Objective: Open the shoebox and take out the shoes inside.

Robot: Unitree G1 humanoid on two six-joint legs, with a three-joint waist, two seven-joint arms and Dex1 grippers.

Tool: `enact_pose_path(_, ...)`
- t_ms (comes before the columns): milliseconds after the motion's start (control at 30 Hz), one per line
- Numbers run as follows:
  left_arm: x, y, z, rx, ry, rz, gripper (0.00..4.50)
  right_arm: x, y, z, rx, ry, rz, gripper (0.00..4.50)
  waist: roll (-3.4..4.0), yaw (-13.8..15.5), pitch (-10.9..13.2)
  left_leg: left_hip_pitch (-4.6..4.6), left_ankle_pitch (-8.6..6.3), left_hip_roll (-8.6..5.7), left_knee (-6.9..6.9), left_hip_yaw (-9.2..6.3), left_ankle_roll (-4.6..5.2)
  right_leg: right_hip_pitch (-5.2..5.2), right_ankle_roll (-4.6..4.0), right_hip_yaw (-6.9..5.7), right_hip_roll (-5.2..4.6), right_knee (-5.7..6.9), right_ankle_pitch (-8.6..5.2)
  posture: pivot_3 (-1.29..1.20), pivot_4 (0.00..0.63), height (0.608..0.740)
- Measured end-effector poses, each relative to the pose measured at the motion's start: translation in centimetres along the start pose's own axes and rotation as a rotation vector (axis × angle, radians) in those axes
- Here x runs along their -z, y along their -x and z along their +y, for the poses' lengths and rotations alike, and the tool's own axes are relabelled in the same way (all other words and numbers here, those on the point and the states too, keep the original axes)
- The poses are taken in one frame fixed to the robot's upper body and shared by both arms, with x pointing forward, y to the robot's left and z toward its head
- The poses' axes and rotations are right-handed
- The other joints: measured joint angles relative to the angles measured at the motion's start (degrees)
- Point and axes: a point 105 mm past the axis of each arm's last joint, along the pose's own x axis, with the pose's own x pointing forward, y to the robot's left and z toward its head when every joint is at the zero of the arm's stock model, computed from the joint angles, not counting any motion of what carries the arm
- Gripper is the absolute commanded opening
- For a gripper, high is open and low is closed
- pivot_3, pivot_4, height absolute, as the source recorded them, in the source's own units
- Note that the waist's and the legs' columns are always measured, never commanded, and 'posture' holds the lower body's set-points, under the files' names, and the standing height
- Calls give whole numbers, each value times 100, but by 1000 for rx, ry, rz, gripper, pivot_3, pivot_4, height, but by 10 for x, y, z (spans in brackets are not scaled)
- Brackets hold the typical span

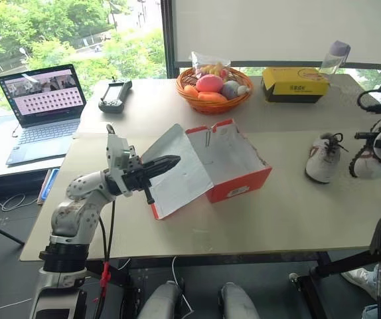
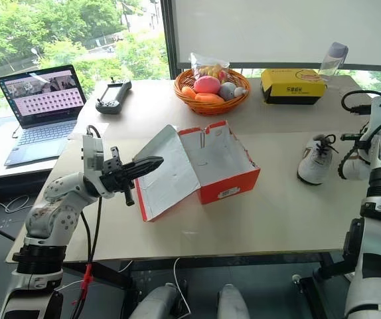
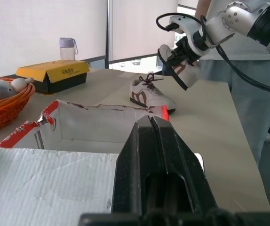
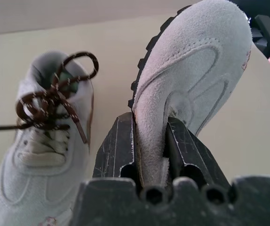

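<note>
Already open, the shoebox (image 1: 227, 166) lies mid-table, lid (image 1: 177, 169) flopped toward the left gripper (image 1: 167, 163), whose fingers are pressed shut and empty, tips hovering over the lid's pale inner face. Box interior looks bare, though the near wall hides part of its floor. First shoe (image 1: 324, 157) sits on the table, well right of the box. Second shoe (image 4: 191, 80) is pinched at its edge in the right gripper (image 4: 151, 155), just beside the first. Whether its sole touches the table cannot be made out.

An orange basket (image 1: 214, 100) of fruit sits beside a yellow box (image 1: 294, 84) on the tabletop (image 1: 290, 212). A laptop (image 1: 43, 113) stands open near a black controller (image 1: 114, 95).
</note>
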Motion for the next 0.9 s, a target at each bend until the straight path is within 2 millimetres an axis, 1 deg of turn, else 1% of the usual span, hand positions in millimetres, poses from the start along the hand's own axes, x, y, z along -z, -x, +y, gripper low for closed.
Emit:
enact_pose_path(67,0,0,0,2,1,1,0,10,-6,2,1,5,25,658,0,-9,0,1,0,2,9,-1,0,6,0,-1,3,0,0,0,150,732)
enact_pose_path(133,1,0,-1,5,2,2,0,25,-18,10,-11,17,60,658,-1,-31,0,2,-1,2,16,-1,0,12,2,-2,6,-1,2,0,150,732)
enact_pose_path(167,2,-1,-1,7,4,4,0,36,-26,18,-28,24,89,658,-1,-39,0,2,0,1,17,0,1,11,3,0,6,0,3,0,150,732)
enact_pose_path(200,2,-1,-1,9,5,6,0,39,-30,23,-37,34,82,658,0,-43,0,2,2,1,17,2,5,10,4,0,5,0,3,0,150,732)
enact_pose_path(267,3,-2,-2,12,8,8,0,38,-34,26,-41,45,77,1359,-1,-40,0,2,5,2,21,0,10,14,4,-4,11,-1,3,0,150,732)
enact_pose_path(300,4,-2,-2,11,9,9,0,38,-36,26,-42,42,71,1542,-2,-39,0,2,5,2,25,-1,10,16,4,-4,14,-3,3,0,150,732)
enact_pose_path(367,4,-2,-2,11,9,10,0,41,-40,27,-47,41,59,2281,-2,-25,0,2,1,1,26,-1,5,19,5,-4,13,-4,4,0,150,732)
enact_pose_path(400,4,-2,-2,10,10,11,0,41,-42,28,-50,43,55,2567,-2,-18,0,2,1,2,26,-1,5,19,6,-4,13,-4,4,0,150,732)
enact_pose_path(533,5,-1,-2,7,12,13,0,37,-43,29,-49,51,46,3920,-2,-13,0,2,0,1,26,-1,2,18,6,-4,13,-4,4,0,150,732)
enact_pose_path(700,6,0,-1,3,14,19,0,28,-39,29,-57,45,35,3920,1,-32,1,1,-1,2,23,0,2,11,6,1,13,-1,4,0,150,732)
enact_pose_path(767,6,0,-1,4,13,21,0,16,-34,26,-56,40,13,3920,2,-41,1,1,-1,2,22,0,0,9,6,2,12,0,4,0,150,732)
enact_pose_path(900,6,1,-1,4,13,23,0,-13,-19,19,-54,10,-56,3920,4,-40,3,0,-4,2,21,-1,-4,7,6,3,12,0,4,0,150,732)
